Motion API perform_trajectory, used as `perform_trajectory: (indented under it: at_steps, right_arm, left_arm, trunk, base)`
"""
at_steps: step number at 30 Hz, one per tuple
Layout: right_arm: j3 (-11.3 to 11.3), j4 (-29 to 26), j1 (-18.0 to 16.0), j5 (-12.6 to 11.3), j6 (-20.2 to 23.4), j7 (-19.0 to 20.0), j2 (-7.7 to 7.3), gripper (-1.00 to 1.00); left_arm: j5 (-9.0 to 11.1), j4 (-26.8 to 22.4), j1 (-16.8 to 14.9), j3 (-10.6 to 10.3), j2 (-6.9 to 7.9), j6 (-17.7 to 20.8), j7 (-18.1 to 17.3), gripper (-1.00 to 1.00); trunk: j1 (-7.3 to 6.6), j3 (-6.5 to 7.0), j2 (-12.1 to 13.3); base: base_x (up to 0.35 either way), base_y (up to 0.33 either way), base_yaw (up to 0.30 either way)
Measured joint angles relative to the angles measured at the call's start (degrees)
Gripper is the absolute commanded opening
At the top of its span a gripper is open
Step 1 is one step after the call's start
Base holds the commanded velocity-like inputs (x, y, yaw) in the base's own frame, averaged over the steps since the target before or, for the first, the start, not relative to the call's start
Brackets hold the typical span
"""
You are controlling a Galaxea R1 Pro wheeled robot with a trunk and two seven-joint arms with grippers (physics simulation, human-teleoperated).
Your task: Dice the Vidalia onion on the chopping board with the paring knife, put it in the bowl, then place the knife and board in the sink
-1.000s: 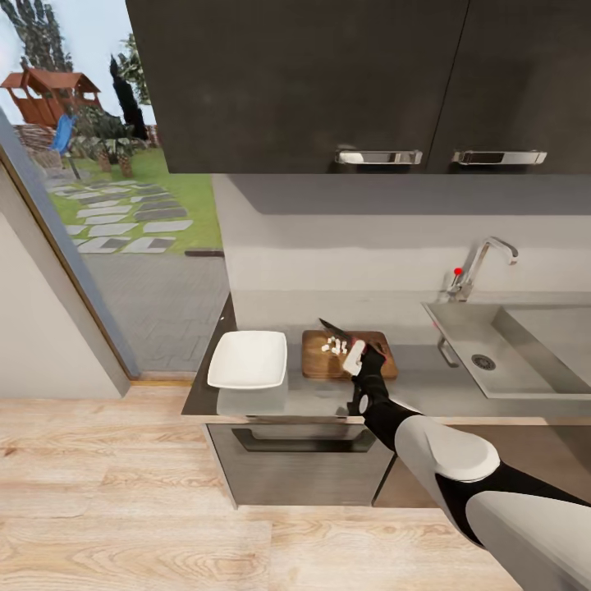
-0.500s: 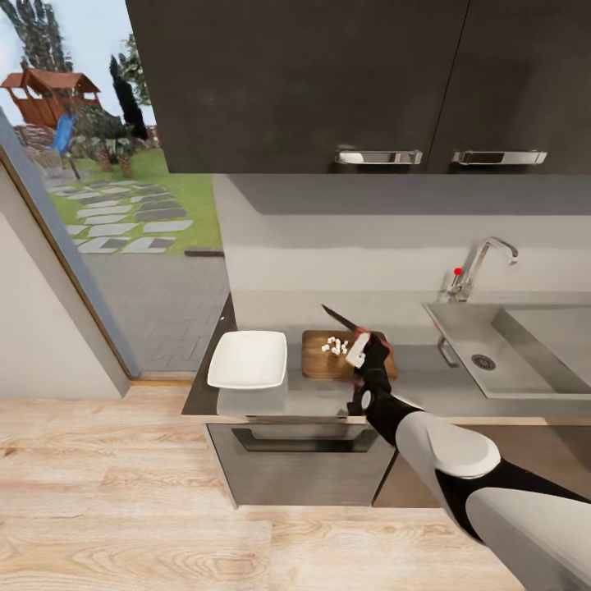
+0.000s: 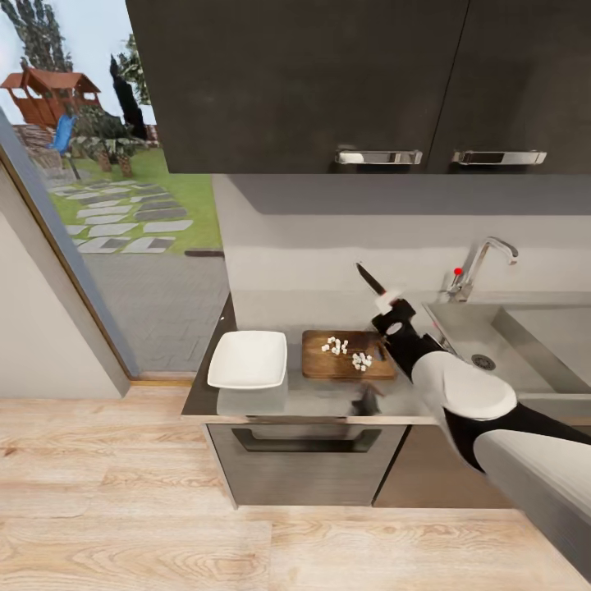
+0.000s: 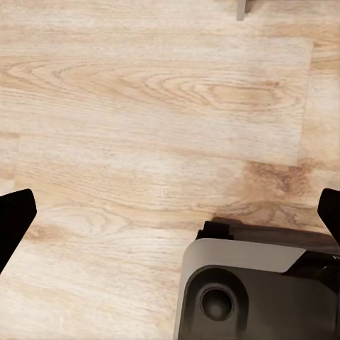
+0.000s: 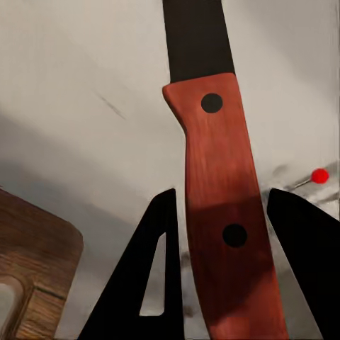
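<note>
Right gripper (image 5: 219, 283): closed on the red handle of the paring knife (image 5: 216, 205); the black fingers (image 5: 145, 283) press the handle on both sides.
Paring knife in head view (image 3: 371, 281): held raised above the countertop, dark blade pointing up and away toward the wall, between the chopping board and the sink.
Left gripper (image 4: 170, 212): jaws spread wide, nothing between them; fingertips (image 4: 14, 219) at the frame edges over the wooden floor (image 4: 142, 127).
Diced onion (image 3: 345, 351): small white cubes in two loose clusters on the chopping board.
Chopping board (image 3: 316, 365): flat on the countertop, just beside the bowl; one rounded corner with the handle hole shows in the right wrist view (image 5: 28, 283).
Bowl (image 3: 248, 359): white, on the countertop near its left end, no cubes in it.
Countertop (image 3: 328, 398): grey, carries bowl and board.
Sink (image 3: 492, 345): at the right of the board, with drain, chrome tap (image 3: 484, 263) and red knob (image 3: 457, 271).
</note>
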Motion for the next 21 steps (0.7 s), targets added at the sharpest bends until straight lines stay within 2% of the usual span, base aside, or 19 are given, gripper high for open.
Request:
perform_trajectory:
  at_steps: [3,7,8,11,12,13,15,18,21]
  right_arm:
    - [-0.1,-4.4,-1.8,-4.4,4.5,7.7,-0.07,-1.0]
    - [-0.2,-10.5,-2.5,-8.0,7.3,16.9,-0.21,-1.0]
    - [-0.1,-11.3,-2.5,-8.7,7.6,18.1,-0.22,-1.0]
    - [0.0,-16.7,-2.5,-13.0,8.6,26.9,-0.25,-1.0]
    - [0.0,-19.0,-2.6,-14.2,8.8,30.7,-0.25,-1.0]
    - [0.1,-22.4,-2.5,-14.9,9.0,36.1,-0.3,-1.0]
    - [0.0,-24.7,-2.5,-15.2,10.2,39.3,-0.35,-1.0]
    - [0.0,-27.4,-2.5,-15.4,14.4,43.4,-0.56,-1.0]
    - [-0.1,-28.1,-2.5,-15.5,15.9,46.8,-1.98,-1.0]
  left_arm:
    - [0.0,0.0,0.0,0.0,0.0,0.0,0.0,1.0]
    - [0.0,0.0,0.0,-0.1,0.0,0.0,0.0,1.0]
    - [0.0,0.0,0.0,-0.1,0.0,0.0,0.0,1.0]
    - [0.0,0.1,0.0,0.0,-0.04,0.0,0.0,1.0]
    - [0.0,0.1,0.0,-0.1,-0.06,0.1,0.0,1.0]
    - [0.0,0.1,0.0,-0.1,-0.08,0.1,0.0,1.0]
    - [0.0,0.1,0.0,-0.1,-0.14,0.1,0.0,1.0]
    - [0.0,0.1,0.0,-0.1,-0.27,0.1,0.0,1.0]
    - [0.0,0.1,0.0,-0.1,-0.33,0.2,0.0,1.0]
  trunk:
    - [0.0,0.0,0.0]
    - [0.0,0.0,0.0]
    - [0.0,0.0,0.0]
    - [0.0,0.0,0.0]
    - [0.0,0.0,0.0]
    - [0.0,0.01,0.0]
    - [0.0,0.0,0.0]
    - [0.0,0.0,0.0]
    - [0.0,0.0,0.0]
  base:
    - [0.0,0.0,0.0]
    - [0.0,0.0,0.0]
    - [0.0,0.0,0.0]
    - [0.0,0.0,0.0]
    - [0.0,0.0,0.0]
    - [0.0,0.0,0.0]
    - [0.0,0.0,0.0]
    - [0.0,0.0,0.0]
    - [0.0,0.0,0.0]
